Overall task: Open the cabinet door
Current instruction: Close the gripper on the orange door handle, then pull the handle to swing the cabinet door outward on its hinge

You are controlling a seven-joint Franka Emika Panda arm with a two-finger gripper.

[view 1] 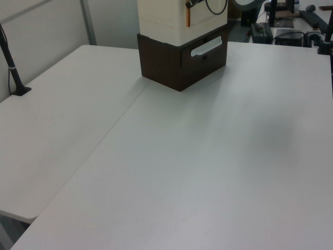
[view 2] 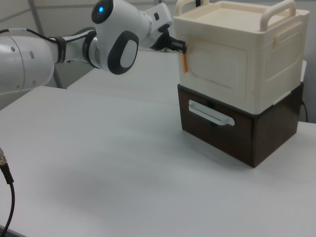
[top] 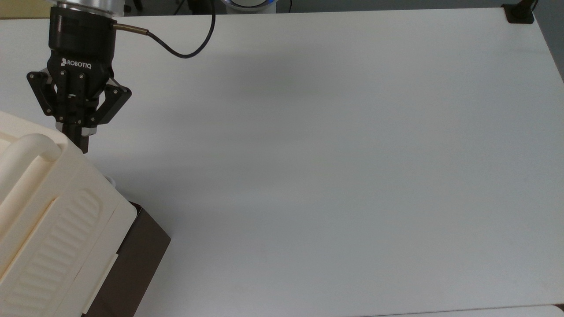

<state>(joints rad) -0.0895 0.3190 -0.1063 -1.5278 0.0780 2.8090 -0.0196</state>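
The cabinet is a cream box on a dark brown base (view 2: 269,140). Its cabinet door (view 2: 215,69) is a flat cream panel on the front face, lying flush and closed. A thin orange handle (view 2: 184,62) runs down the door's left edge in the right view. My gripper (view 2: 178,47) reaches in from the right view's left, shut on the upper end of that handle. In the top view the gripper (top: 76,140) points down beside the cabinet's ribbed top (top: 57,237), fingertips hidden behind its rim. The left view has the handle (view 1: 188,18) at the cabinet's corner.
The brown base holds a drawer with a white bar handle (view 2: 211,114). The cabinet has loop carry handles (view 2: 280,8) on top. The white table (top: 330,154) spreads wide to the top view's right. A black clamp post (view 1: 13,67) stands at the left view's left edge.
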